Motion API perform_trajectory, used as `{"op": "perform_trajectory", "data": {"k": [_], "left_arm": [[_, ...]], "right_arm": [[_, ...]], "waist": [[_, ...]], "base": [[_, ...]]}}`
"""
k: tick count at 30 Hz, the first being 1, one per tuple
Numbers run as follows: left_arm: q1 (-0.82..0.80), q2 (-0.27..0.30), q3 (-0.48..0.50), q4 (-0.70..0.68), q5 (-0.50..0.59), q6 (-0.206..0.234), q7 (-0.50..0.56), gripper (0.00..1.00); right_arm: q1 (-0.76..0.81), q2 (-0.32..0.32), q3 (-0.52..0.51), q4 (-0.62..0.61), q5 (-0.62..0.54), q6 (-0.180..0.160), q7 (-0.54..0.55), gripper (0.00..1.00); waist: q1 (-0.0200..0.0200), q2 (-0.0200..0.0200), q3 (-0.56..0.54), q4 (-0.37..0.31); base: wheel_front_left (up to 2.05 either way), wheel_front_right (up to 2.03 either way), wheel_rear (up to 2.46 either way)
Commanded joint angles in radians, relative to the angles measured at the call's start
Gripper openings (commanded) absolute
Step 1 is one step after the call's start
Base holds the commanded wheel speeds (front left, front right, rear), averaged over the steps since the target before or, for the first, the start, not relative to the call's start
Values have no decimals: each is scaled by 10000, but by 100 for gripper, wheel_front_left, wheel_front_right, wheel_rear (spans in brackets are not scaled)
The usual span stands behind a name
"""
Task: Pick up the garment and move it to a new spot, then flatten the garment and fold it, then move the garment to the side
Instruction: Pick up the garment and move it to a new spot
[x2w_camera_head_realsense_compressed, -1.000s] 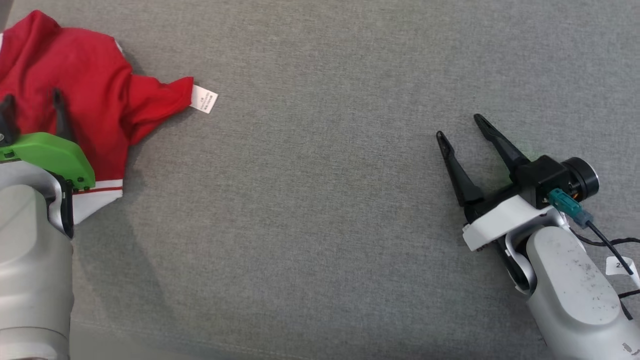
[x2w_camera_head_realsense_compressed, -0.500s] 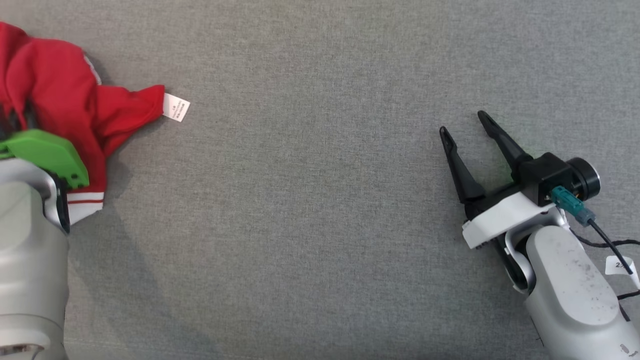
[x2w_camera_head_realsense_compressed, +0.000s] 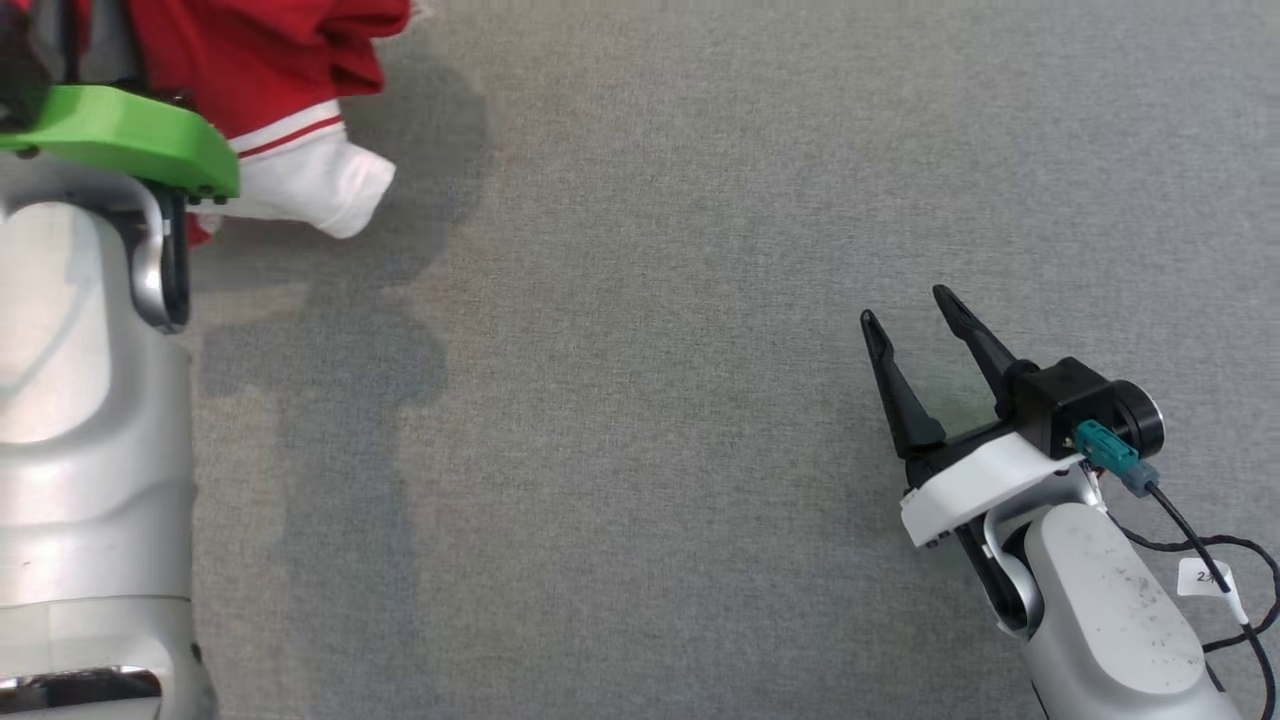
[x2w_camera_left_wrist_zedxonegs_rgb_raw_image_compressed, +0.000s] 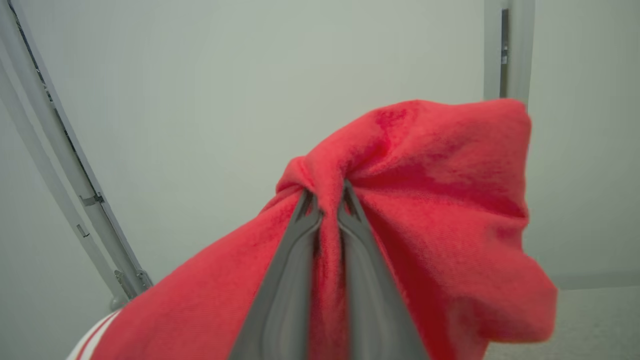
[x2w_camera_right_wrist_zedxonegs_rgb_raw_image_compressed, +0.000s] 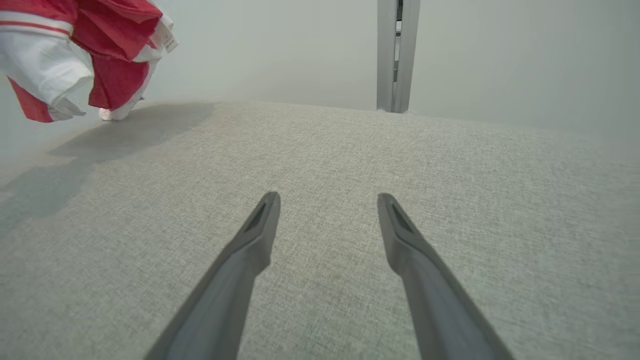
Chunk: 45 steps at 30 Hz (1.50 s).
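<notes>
1. Head view looks straight down on the table (x2w_camera_head_realsense_compressed: 640, 300).
2. Left wrist view looks level, very near the garment (x2w_camera_left_wrist_zedxonegs_rgb_raw_image_compressed: 440, 165).
3. Right wrist view looks low across the table; garment at upper left, shared with head view.

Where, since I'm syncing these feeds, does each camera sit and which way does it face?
Head view: on the head, facing down at the grey surface; shows the left forearm and open right gripper.
Left wrist view: on the left wrist, facing a pale wall; left gripper shut on the red garment.
Right wrist view: on the right wrist, looking along its open fingers across the surface.
Shared: all three show the garment.
</notes>
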Motion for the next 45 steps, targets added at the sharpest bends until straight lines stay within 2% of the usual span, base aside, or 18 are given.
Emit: {"op": "perform_trajectory", "data": {"k": [1, 6, 11, 19, 23, 24, 25, 26, 32, 37, 45], "left_arm": [[180, -187, -160, -251, -64, -83, -34, 0], [407, -814, -881, -1111, -381, -199, -35, 0], [572, -1298, -2045, -1627, -1046, -234, -36, 0], [1074, -1453, -4246, -2178, -2666, -235, -36, 0], [1644, -1434, -5666, -2063, -3386, 106, -33, 0], [1739, -1438, -5859, -1988, -3434, 173, -33, 20], [1855, -1434, -6047, -1862, -3451, 271, -35, 70], [1960, -1432, -6185, -1737, -3451, 350, -33, 100], [2914, -1435, -6013, -1305, -3143, 764, -23, 100], [4004, -1439, -4820, -1680, -2689, 1003, -21, 100], [6234, -1442, -2544, -2699, -1977, 1064, -17, 100]], "right_arm": [[181, 55, -19, 22, 100, -13, -2, 100], [312, 212, -15, 34, 106, -13, -1, 100], [372, 328, -41, 35, 137, -13, -2, 100], [481, 417, 6, 113, 209, -13, -2, 100], [598, 458, -21, 133, 245, -13, -2, 100], [622, 462, -22, 140, 246, -13, -2, 100], [663, 463, -29, 156, 244, -13, -2, 100], [696, 465, -34, 171, 242, -13, -2, 100], [855, 472, -105, 218, 194, -13, -2, 100], [1074, 469, -309, 169, 164, -14, -2, 100], [1684, 469, -691, 143, 87, -14, -2, 100]], "waist": [[0, 0, -408, -436], [0, 0, -674, -1060], [0, 0, -775, -1792], [0, 0, -837, -2979], [0, 0, -920, -3402], [0, 0, -941, -3447], [0, 0, -974, -3498], [0, 0, -1004, -3526], [0, 0, -1297, -3548], [0, 0, -1669, -3362], [0, 0, -2387, -2858]], "base": [[0, 0, 0], [0, 0, 0], [0, 0, 0], [0, 0, 0], [0, 0, 0], [0, 0, 0], [0, 0, 0], [0, 0, 0], [0, 0, 0], [0, 0, 0], [0, 0, 0]]}}
